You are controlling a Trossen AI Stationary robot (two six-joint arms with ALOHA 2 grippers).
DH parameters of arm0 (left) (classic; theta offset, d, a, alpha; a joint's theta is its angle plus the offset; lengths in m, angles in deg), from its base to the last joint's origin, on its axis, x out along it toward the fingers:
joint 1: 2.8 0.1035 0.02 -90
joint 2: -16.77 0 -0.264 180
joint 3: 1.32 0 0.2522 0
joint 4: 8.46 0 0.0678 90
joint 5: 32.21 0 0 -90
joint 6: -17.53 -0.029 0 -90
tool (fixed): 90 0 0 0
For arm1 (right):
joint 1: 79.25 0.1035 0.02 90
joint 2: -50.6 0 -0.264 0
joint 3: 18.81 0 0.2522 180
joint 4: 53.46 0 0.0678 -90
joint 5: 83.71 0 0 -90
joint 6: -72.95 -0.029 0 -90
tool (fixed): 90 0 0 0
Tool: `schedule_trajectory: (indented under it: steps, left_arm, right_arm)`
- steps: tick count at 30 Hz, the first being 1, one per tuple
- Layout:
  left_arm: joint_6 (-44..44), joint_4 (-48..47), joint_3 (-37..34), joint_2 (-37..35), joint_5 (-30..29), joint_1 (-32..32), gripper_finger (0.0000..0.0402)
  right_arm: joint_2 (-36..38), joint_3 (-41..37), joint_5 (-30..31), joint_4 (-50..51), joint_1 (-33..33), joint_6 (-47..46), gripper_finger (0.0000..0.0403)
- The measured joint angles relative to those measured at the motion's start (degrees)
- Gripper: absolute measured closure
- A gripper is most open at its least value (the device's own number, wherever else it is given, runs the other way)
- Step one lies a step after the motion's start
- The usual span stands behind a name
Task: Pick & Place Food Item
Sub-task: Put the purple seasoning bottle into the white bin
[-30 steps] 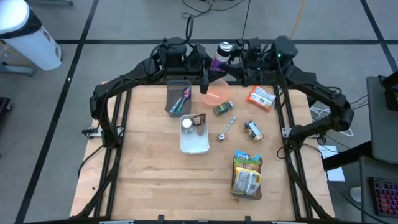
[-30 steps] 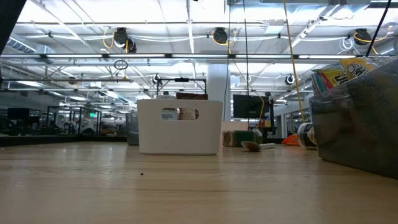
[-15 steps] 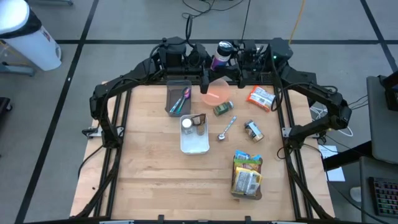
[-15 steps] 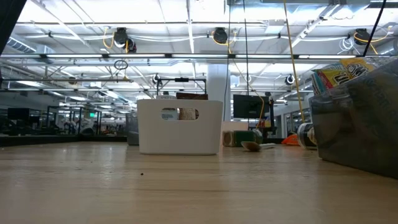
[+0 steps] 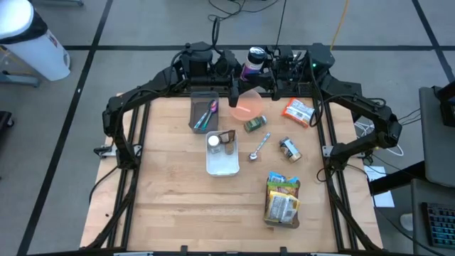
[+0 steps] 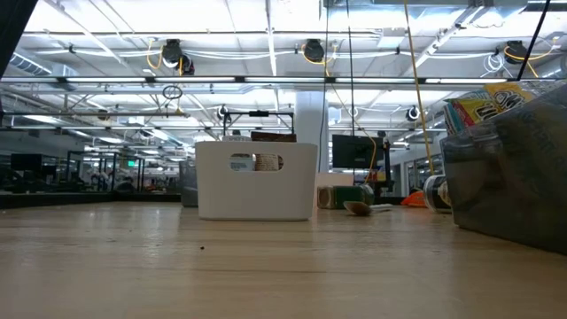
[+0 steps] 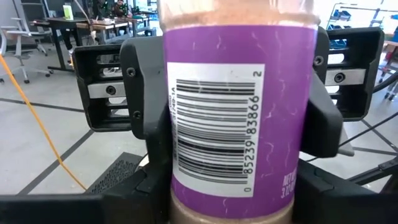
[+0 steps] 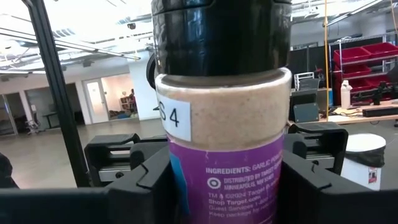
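- We see a purple-labelled spice jar (image 5: 253,62) with a black lid, held upright in the air just past the far edge of the wooden table (image 5: 170,192).
- The left gripper (image 5: 238,68) pinches the jar from one side; in the left wrist view the jar (image 7: 239,106) fills the frame, barcode toward the camera, with dark fingers (image 7: 152,186) pressed against its lower sides.
- The right gripper (image 5: 269,65) meets the jar from the other side; in the right wrist view the jar (image 8: 227,149) shows a pale powder under its lid, an ingredients panel, and the right fingers (image 8: 140,186) hugging the label.
- So both grippers close on the same jar, facing each other across it.
- A pink bowl (image 5: 246,104) sits on the table just below the jar, nearer the middle of the table.
- Beside the bowl lies a grey tray (image 5: 204,112) holding utensils.
- Farther from the jar stands a white bin (image 5: 222,158) with 2 small containers inside; the low view shows the bin (image 6: 257,182) from its side.
- Near the bowl we see a small green tin (image 5: 254,124) and a spoon (image 5: 259,146).
- An orange snack packet (image 5: 299,112) lies by the table's right edge, with a round tin (image 5: 289,149) below it.
- A basket of snack packs (image 5: 283,200) sits farthest from the jar.
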Motion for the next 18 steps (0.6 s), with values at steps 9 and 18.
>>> schedule_trajectory:
  steps: [9, 18]
  left_arm:
    - [1.3, 0.1, 0.0, 0.0, 1.1, 0.0, 0.0158]
    - [2.8, 0.1, 0.0, 0.0, 1.1, 0.0, 0.0094]
  right_arm:
    - [0.0, 0.0, -0.2, -0.3, 0.0, 0.0, 0.0221]
    - [0.1, 0.0, -0.3, -1.2, -0.1, 0.0, 0.0225]
